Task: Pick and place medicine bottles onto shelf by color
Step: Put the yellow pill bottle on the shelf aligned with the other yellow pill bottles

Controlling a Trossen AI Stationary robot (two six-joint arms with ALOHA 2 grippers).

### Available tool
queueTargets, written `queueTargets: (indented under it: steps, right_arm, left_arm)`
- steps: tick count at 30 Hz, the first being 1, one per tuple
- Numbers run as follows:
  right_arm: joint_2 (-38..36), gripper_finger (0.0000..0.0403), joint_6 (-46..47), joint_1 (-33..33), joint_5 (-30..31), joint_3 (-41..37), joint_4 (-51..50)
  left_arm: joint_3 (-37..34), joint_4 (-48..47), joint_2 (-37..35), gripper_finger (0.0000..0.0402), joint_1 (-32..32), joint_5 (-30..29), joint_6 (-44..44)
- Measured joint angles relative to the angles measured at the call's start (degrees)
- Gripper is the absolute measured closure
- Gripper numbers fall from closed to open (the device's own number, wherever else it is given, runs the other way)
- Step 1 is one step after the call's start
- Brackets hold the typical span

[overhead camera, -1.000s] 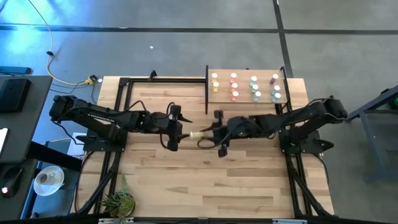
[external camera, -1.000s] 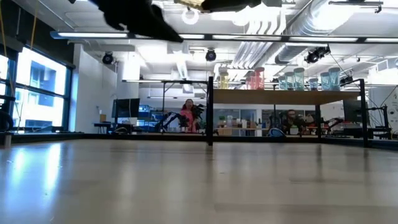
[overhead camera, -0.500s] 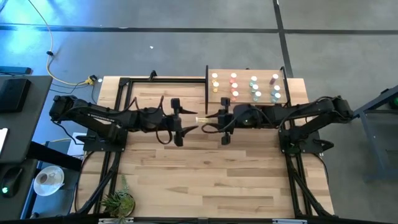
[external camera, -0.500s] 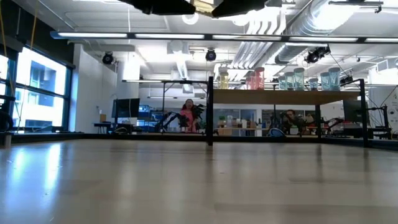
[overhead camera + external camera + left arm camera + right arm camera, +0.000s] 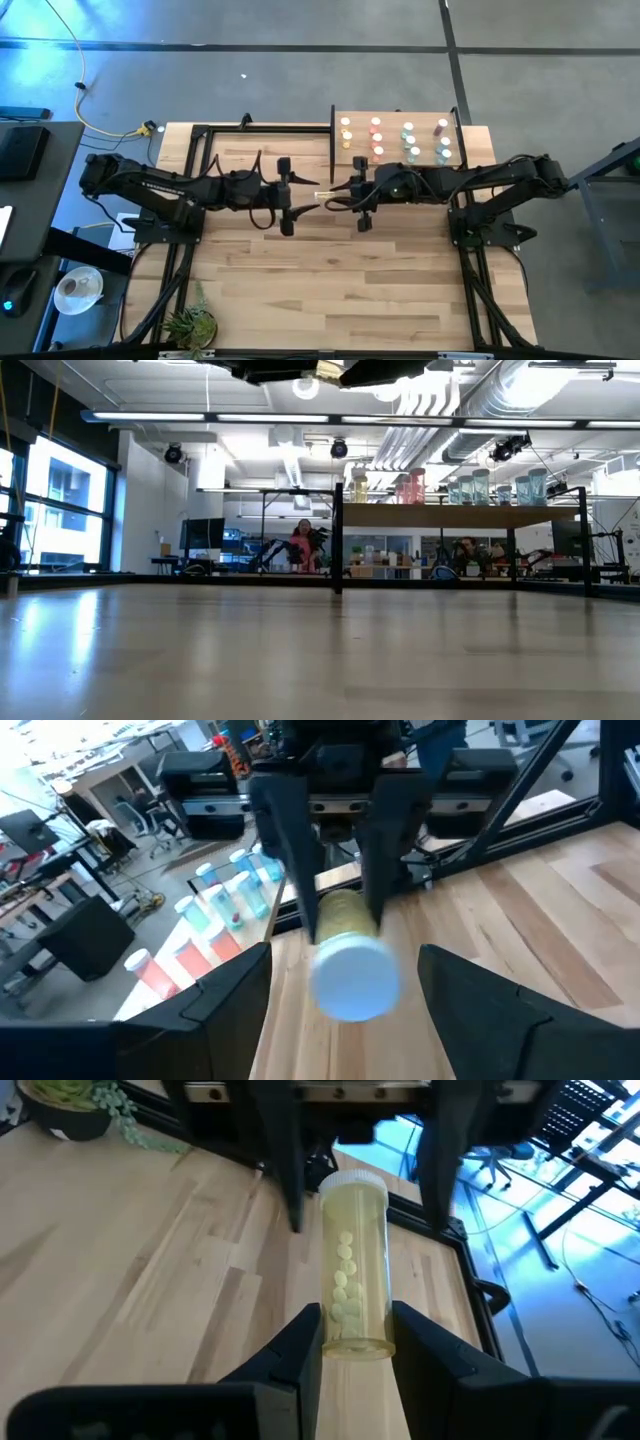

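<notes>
Since a moment ago my right gripper (image 5: pixel 345 192), pinching the yellow bottle (image 5: pixel 326 193) by its base, has carried it up toward the shelf (image 5: pixel 398 139), while my left gripper (image 5: pixel 297 196) spreads wide around its cap.

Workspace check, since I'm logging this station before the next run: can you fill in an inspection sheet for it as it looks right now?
Surface: striped wooden tabletop, bare across the middle.
Job's things: yellow bottle with white cap, held lying level in mid-air; other bottles stand in colour columns on the shelf.
Clutter: potted plant at a table corner.
Grippers: right gripper shut on the yellow bottle's base end; left gripper open, facing the cap, not gripping.
Cables: yellow cable on the floor.
Surroundings: people at desks beyond the table.
</notes>
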Motion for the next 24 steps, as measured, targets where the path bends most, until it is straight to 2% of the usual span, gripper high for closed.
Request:
queueTargets:
  steps: [10, 24]
  right_arm:
    - [0.00, 0.0315, 0.15, 0.00, -0.52, 0.00, 0.01]
    - [0.02, 0.0315, 0.20, 0.00, -0.50, 0.00, 0.03]
  left_arm:
    - [-0.01, 0.00, 0.02, 0.0205, 3.56, 9.11, -4.14]
    - [-0.02, 0.00, 0.04, 0.0271, 3.72, 9.79, -4.14]
